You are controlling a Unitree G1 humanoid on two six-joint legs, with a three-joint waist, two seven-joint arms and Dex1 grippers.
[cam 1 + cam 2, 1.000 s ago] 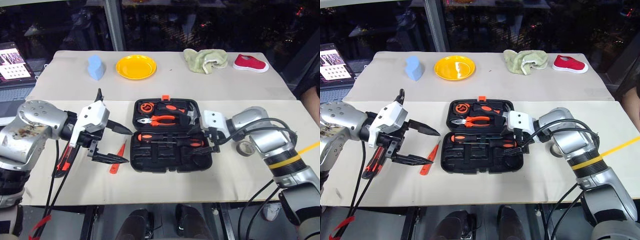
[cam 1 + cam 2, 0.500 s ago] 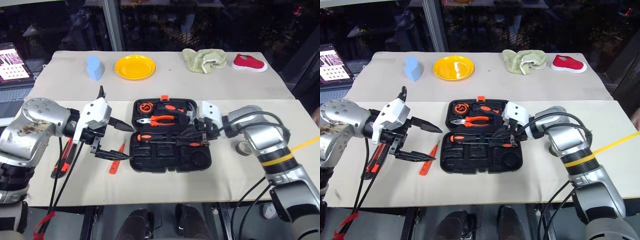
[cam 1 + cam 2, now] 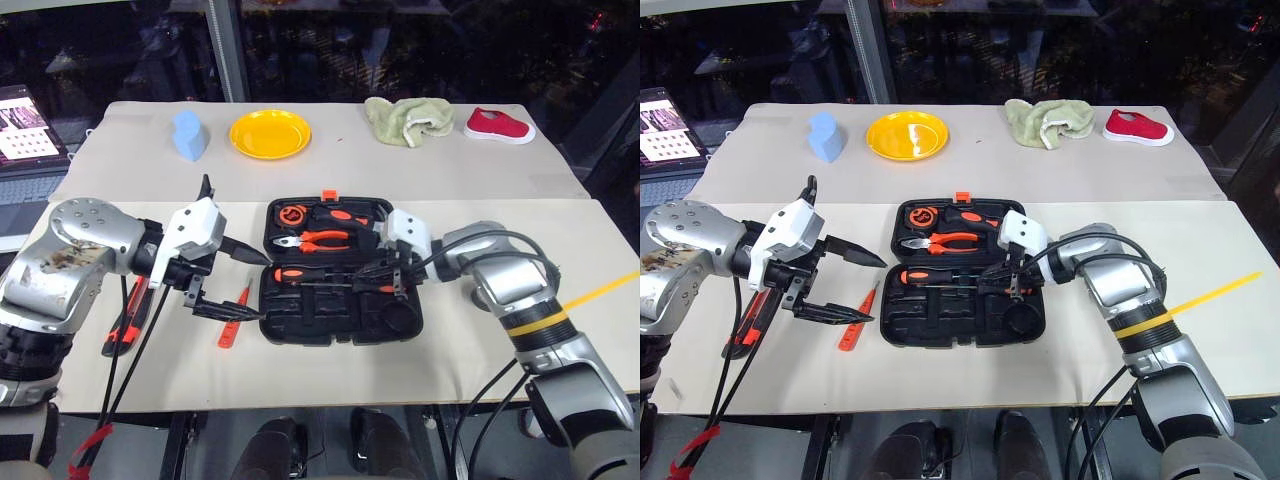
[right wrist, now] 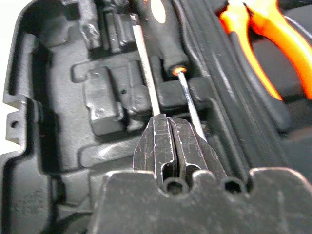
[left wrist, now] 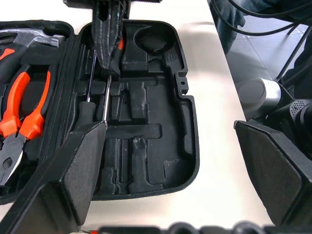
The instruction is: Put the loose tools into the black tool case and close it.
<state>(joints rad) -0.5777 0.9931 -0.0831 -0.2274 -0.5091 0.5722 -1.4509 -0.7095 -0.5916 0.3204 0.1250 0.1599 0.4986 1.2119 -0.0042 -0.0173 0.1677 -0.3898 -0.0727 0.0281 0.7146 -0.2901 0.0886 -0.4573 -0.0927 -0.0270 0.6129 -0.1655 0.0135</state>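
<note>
Screwdrivers (image 3: 335,277) lie in the near half of the black tool case (image 3: 340,312), side by side, long axes running left to right across the case, with one orange-and-black handle toward the left, its steel shaft pointing right, and the other the opposite way round. The case is open flat on the surface (image 3: 450,350), its orange latch (image 3: 330,194) on the far edge. The far half holds the pliers (image 3: 318,240) and the hammer (image 3: 372,222). The right end effector (image 3: 375,277) reaches in from the right, fingers pressed together over the shafts; the right wrist view puts its tips just at the two shafts, and whether it pinches one I cannot tell. Left of the case, the slim red tester (image 3: 233,318) lies on the surface, long axis running near to far, slightly slanted. Above it hangs the left end effector (image 3: 240,285), spread wide and pointing right toward the case. Farther left lies the utility knife (image 3: 124,325), partly hidden behind cables, lengthwise near to far.
</note>
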